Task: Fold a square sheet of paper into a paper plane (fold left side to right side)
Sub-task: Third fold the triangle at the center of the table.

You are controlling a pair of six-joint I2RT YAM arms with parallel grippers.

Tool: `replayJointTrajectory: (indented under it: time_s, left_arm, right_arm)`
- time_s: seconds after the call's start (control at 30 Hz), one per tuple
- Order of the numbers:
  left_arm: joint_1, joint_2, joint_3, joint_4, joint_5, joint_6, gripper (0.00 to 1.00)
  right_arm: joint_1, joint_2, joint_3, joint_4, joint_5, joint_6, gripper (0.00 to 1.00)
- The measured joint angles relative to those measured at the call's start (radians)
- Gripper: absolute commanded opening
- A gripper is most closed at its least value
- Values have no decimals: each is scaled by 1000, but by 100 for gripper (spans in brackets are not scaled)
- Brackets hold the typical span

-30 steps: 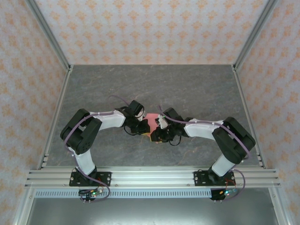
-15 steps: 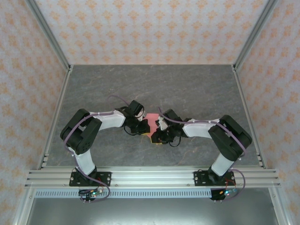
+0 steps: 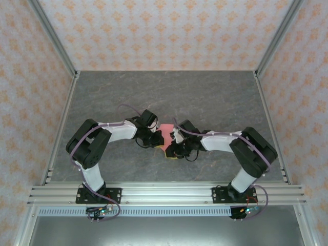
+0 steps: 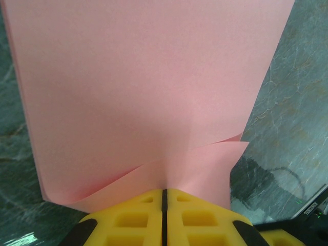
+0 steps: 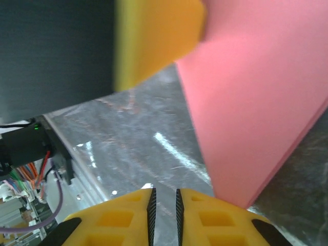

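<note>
Square sheet of paper (image 4: 148,87) in grip of left claw (image 4: 164,197), beside barely-parted right claw (image 5: 165,197)

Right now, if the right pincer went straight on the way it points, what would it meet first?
Probably the square sheet of paper, whose lower corner sits just ahead of the right pincer, slightly off-centre. Dead ahead lies bare table, then the left pincer holding the sheet; depth is unclear.

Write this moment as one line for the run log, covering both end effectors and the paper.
left end effector: shut on the square sheet of paper | right end effector: slightly open, empty, paper corner beside it
</note>
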Motion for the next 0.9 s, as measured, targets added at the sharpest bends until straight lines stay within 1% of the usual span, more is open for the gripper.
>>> replayJointTrajectory:
  time_s: [0.07, 0.13, 0.2, 0.3, 0.53, 0.9]
  left_arm:
    - [0, -1, 0, 0, -1, 0, 9]
    - [0, -1, 0, 0, -3, 0, 9]
    - [0, -2, 0, 0, -3, 0, 9]
    - [0, -2, 0, 0, -3, 0, 9]
    - [0, -2, 0, 0, -3, 0, 9]
    - [0, -2, 0, 0, -3, 0, 9]
  right_arm:
    - [-3, -56, 0, -6, 13, 0, 15]
    - [-7, -94, 7, -17, 27, -4, 9]
    - [-9, -92, 20, -27, 39, -6, 5]
    - [-9, -62, 27, -36, 59, 2, 1]
    - [-9, -11, 27, -48, 98, 48, 0]
    - [-9, 47, 27, -46, 98, 96, 0]
